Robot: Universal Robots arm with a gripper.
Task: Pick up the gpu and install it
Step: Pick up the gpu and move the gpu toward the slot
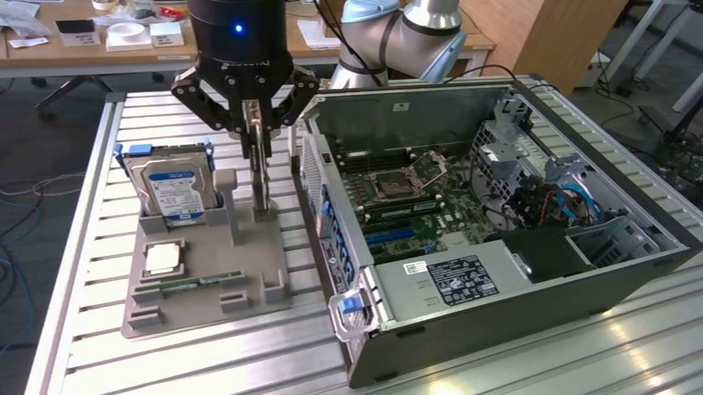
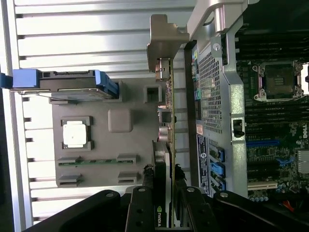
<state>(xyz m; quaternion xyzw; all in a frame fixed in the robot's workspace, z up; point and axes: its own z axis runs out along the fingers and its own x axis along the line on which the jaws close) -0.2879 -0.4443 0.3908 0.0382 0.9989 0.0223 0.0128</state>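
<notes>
The gpu hangs on edge above the grey parts holder, a thin dark card seen edge-on. My gripper hangs straight above it, its black fingers closed against both faces of the card's upper part. In the wrist view the gpu runs away from the gripper, with its silver bracket at the far end. Its lower edge is clear of the holder's slot. The open computer case lies beside the holder, with the motherboard and its blue slots exposed.
The holder carries a silver hard drive with a blue label, a processor chip and a green memory stick. The case's side wall rises close beside the card. Everything else rests on a ribbed aluminium table.
</notes>
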